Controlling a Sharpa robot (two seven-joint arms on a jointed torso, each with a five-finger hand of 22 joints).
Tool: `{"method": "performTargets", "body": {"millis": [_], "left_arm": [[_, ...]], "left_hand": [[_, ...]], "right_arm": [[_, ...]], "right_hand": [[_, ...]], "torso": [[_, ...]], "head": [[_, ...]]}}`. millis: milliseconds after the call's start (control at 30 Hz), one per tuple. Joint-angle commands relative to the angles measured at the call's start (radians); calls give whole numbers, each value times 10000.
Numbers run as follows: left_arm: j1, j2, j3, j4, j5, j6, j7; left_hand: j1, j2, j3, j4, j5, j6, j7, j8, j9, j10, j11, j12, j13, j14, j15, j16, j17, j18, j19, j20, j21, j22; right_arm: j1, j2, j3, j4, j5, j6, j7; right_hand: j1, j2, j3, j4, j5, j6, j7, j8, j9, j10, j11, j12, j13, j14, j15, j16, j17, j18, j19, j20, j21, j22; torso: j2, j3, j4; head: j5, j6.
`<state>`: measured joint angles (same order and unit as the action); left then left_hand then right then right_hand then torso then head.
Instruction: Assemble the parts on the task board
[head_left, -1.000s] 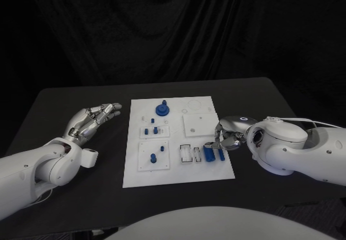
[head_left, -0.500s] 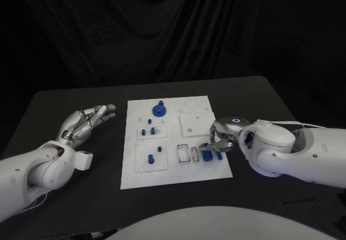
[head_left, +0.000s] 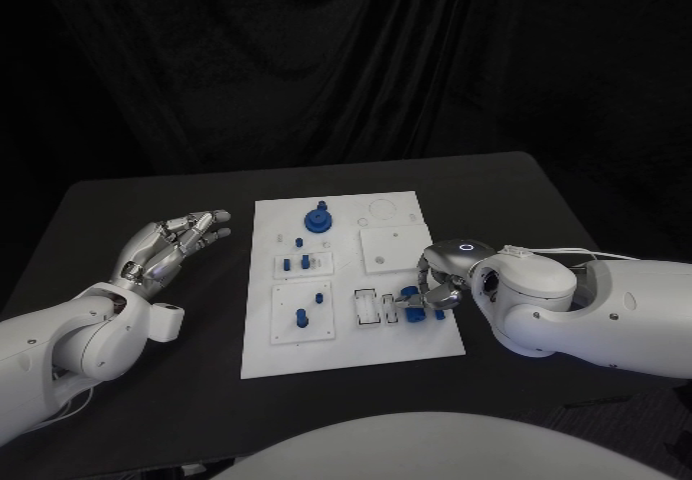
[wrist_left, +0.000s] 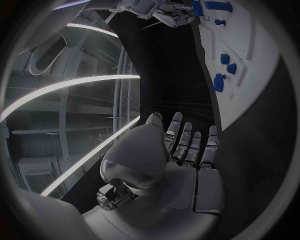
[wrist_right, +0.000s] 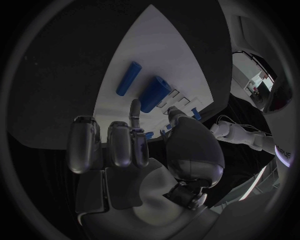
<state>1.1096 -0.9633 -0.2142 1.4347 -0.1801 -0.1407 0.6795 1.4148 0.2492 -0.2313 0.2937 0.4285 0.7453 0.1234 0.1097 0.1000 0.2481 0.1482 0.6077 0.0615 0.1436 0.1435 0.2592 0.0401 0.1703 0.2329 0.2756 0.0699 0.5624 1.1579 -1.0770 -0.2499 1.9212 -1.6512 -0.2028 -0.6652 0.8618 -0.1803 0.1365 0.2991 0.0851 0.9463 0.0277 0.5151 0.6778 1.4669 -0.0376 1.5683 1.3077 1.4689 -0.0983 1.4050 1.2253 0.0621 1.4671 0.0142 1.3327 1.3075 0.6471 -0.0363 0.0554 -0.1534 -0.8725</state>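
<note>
Board (head_left: 346, 340) lying mid-table (head_left: 144, 400); right hand (head_left: 436, 283) reaching over blue parts (head_left: 415, 305) at its near right, grip unclear. Left hand (head_left: 170, 247) hovering off-board, fingers spread, empty.

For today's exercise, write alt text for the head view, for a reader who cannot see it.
A white rectangular task board with small blue parts lies on a black table. The robot's silver right hand reaches over the blue cylindrical parts at the board's right edge, while the silver left hand hovers open beside the board.
</note>
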Motion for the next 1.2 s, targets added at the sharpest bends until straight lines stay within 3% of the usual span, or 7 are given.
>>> {"method": "performTargets", "body": {"millis": [33, 300, 700, 933, 967, 1000, 1200], "left_arm": [[-17, 23, 10, 14, 78, 175, 1371], [-18, 87, 10, -52, 78, 266, 1256], [-21, 112, 10, -93, 77, 343, 1145], [-24, 128, 9, -106, 77, 378, 1094], [-25, 132, 9, -111, 77, 384, 1083], [-26, 133, 9, -113, 77, 387, 1079], [-30, 143, 9, -149, 77, 402, 1044]], "left_hand": [[78, 0, -14, -13, 73, 12, 43, 40, 13, 36, 68, 55, 9, 62, 23, 69, 13, 93, 33, 72, 44, 23], [247, -5, -9, -24, 213, -1, 60, 57, 16, 60, 140, 57, 7, 165, 104, 185, 26, 81, 113, 123, 80, 65], [688, -70, 63, -51, 502, -24, 76, 86, 16, 85, 206, 55, 7, 324, 191, 374, 45, 53, 249, 145, 137, 133], [828, -97, 96, -61, 595, -34, 78, 92, 14, 89, 229, 52, 7, 374, 217, 436, 52, 43, 290, 149, 153, 153], [843, -99, 100, -61, 604, -36, 79, 92, 14, 89, 231, 52, 7, 381, 221, 445, 54, 41, 296, 150, 156, 159], [860, -100, 106, -62, 615, -37, 80, 92, 13, 89, 234, 51, 7, 391, 225, 456, 55, 40, 304, 151, 159, 166], [949, -102, 139, -66, 663, -46, 83, 94, 11, 90, 249, 48, 7, 439, 247, 514, 62, 32, 341, 154, 174, 192]], "right_arm": [[-73, 34, 1, -52, -144, 318, -312], [-197, 171, 1, -203, -144, 334, -259], [-346, 341, 2, -364, 1, 273, -67], [-421, 448, 2, -480, 197, 249, 15], [-430, 459, 3, -490, 238, 189, 54], [-434, 462, 3, -492, 252, 150, 75], [-449, 448, 4, -466, 787, -461, 401]], "right_hand": [[-93, -5, -79, 0, -41, 50, -7, -30, 18, 1039, -57, 25, 2631, 467, -67, -38, -21, -98, 409, -94, -22, 1948], [-88, 133, 48, -11, 31, -1, 32, -333, -50, 1039, -32, 25, 2631, 465, -55, -41, -41, -94, 391, -90, -35, 1940], [550, 560, 439, -56, 939, 207, 77, -895, -128, 1039, 11, 25, 2631, 467, -14, -11, -64, -94, 372, -47, 6, 1939], [1215, 770, 690, -110, 2105, 282, 108, -1241, -110, 1039, 36, 25, 2631, 457, 7, -7, -110, -90, 353, -27, 11, 1933], [1534, 834, 859, -202, 2874, 312, 106, -1322, -90, 1039, 34, 25, 2631, 459, 3, 9, -97, -93, 353, -28, 30, 1937], [1602, 834, 891, -218, 2995, 326, 105, -1339, -83, 1039, 34, 25, 2631, 460, 4, 12, -95, -93, 353, -27, 33, 1937], [2309, 830, 1387, -531, 4789, 464, 40, -1431, 25, 1039, -28, 25, 2631, 494, -45, 127, 79, -124, 392, -64, 202, 1982]], "torso": [[2, -17, 1], [0, -12, 22], [-7, -14, 6], [0, -6, 12], [-3, -8, 20], [-6, -10, 21], [-6, -8, 13]], "head": [[44, -2], [51, -2], [156, -2], [176, -2], [184, -2], [184, -2], [219, -2]]}}
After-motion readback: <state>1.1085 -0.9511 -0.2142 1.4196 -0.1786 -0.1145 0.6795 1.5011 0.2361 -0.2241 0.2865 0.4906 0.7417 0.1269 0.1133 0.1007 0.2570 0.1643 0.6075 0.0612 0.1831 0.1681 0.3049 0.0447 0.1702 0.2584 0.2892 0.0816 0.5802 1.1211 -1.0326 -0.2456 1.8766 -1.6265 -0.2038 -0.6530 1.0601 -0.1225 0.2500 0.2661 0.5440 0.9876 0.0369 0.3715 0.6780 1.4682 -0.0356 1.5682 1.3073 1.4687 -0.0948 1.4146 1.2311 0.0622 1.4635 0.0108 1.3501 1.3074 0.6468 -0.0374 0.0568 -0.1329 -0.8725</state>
